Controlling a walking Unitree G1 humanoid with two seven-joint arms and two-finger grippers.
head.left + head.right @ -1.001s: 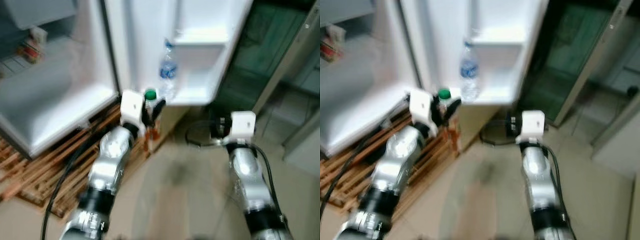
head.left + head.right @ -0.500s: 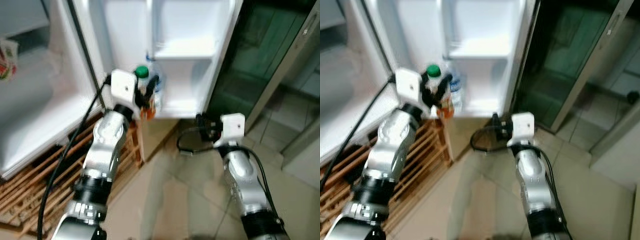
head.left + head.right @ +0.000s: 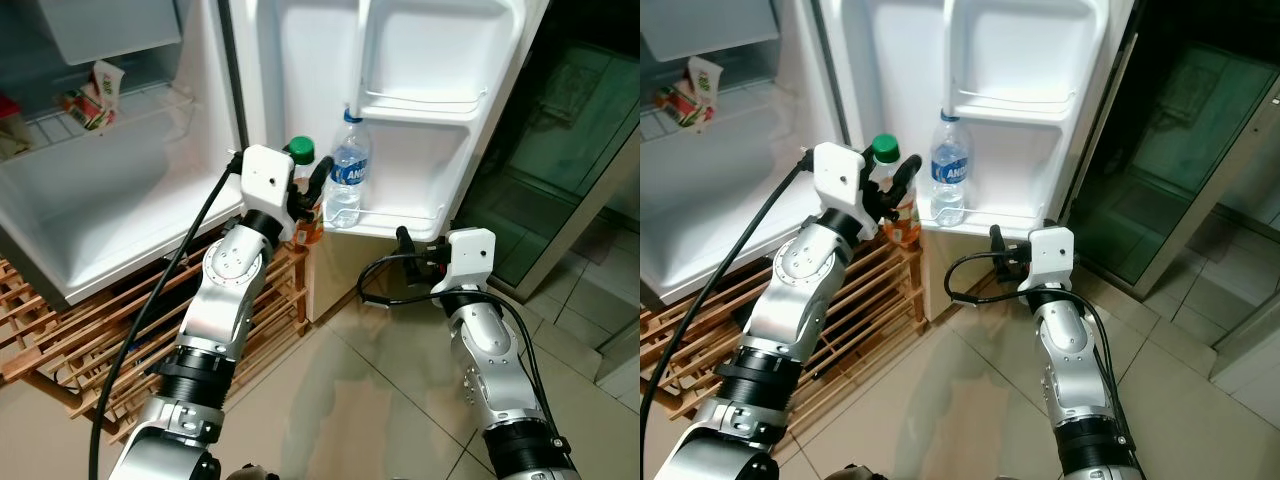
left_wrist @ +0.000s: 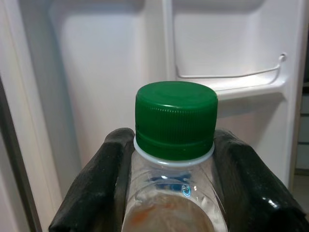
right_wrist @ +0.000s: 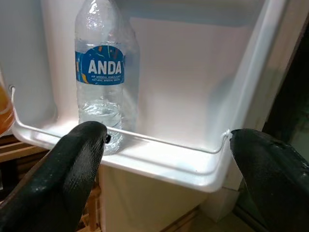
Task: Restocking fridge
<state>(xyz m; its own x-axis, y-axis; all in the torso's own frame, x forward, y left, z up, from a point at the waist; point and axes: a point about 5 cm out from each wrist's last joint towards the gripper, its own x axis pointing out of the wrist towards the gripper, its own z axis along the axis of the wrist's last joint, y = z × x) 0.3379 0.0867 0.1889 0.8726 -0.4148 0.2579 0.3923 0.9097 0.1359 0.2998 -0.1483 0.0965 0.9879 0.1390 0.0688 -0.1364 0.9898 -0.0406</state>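
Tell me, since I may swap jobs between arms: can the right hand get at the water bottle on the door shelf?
Probably yes. The right hand is open and empty, facing the door shelf, with the water bottle standing just behind its rail and nothing between them.

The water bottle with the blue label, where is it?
The water bottle stands on the fridge door's bottom shelf, just beside the green-capped bottle in the left gripper.

Evenly lit and sharp, brightest on the white fridge door (image 3: pixel 420 100). Dim at right edge. Blurred up close in wrist views.
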